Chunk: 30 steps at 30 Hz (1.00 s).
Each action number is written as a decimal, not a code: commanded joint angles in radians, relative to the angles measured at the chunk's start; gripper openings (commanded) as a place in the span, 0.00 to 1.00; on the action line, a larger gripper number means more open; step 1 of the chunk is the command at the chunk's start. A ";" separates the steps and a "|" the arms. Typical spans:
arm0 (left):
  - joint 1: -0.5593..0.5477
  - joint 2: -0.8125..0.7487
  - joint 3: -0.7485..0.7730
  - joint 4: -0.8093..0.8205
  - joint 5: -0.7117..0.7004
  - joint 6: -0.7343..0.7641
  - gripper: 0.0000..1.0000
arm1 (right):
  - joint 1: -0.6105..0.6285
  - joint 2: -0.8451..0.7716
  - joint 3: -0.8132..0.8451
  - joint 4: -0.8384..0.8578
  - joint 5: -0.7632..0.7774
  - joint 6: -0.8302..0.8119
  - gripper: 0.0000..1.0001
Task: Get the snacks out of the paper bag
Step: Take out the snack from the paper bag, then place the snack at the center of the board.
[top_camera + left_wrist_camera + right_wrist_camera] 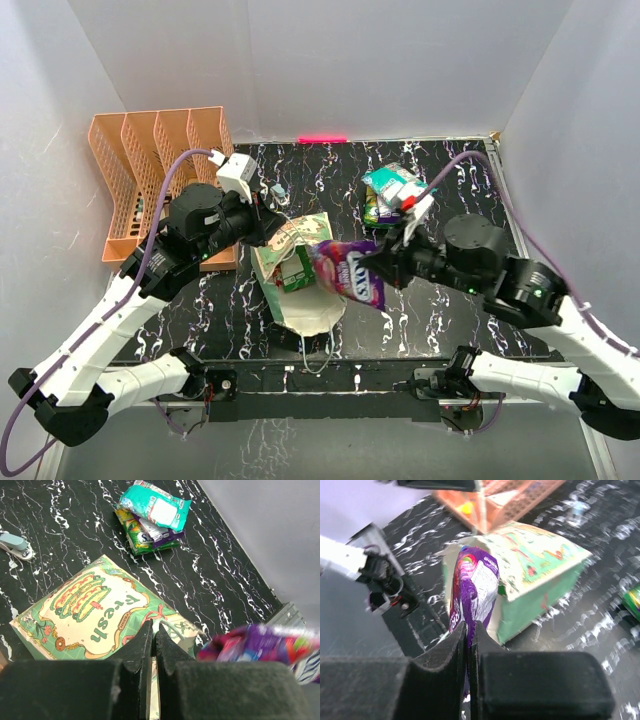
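Note:
The paper bag [290, 240] lies on its side mid-table, its mouth toward the near edge. My left gripper [268, 226] is shut on the bag's white string handle [172, 626]. The bag's printed face [90, 610] takes up the lower left and middle of the left wrist view. My right gripper [378, 266] is shut on a purple snack packet [347, 272] and holds it in the air just right of the bag's mouth. The packet hangs from the fingers [475, 587] in front of the bag [540, 560]. It shows blurred in the left wrist view [260, 647].
A pile of teal, green and purple snack packets [392, 194] lies at the back right, also in the left wrist view [152, 515]. An orange file rack [160, 165] stands at the back left. A small grey-blue item [15, 545] lies behind the bag.

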 commanded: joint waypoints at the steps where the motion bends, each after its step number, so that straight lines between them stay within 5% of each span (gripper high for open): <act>1: -0.002 -0.016 0.029 -0.019 -0.031 0.025 0.00 | -0.003 -0.003 0.150 -0.296 0.451 0.171 0.07; 5: -0.002 -0.021 0.029 -0.024 -0.037 0.030 0.00 | -0.003 -0.024 0.204 -0.475 0.856 0.345 0.07; 8: -0.002 -0.020 0.031 -0.023 -0.035 0.031 0.00 | -0.003 -0.064 0.122 -0.461 1.046 0.432 0.07; 16: -0.002 -0.020 0.036 -0.024 -0.018 0.031 0.00 | -0.110 0.132 -0.149 -0.378 1.390 0.295 0.07; 20: -0.002 -0.025 0.044 -0.035 -0.016 0.043 0.00 | -0.266 0.234 -0.343 -0.127 1.350 -0.033 0.07; 26: -0.002 -0.032 0.051 -0.041 -0.015 0.051 0.00 | -0.292 0.351 -0.519 0.234 0.984 -0.312 0.08; 30: -0.002 -0.034 0.047 -0.041 -0.007 0.047 0.00 | -0.293 0.366 -0.509 0.286 0.762 -0.356 0.36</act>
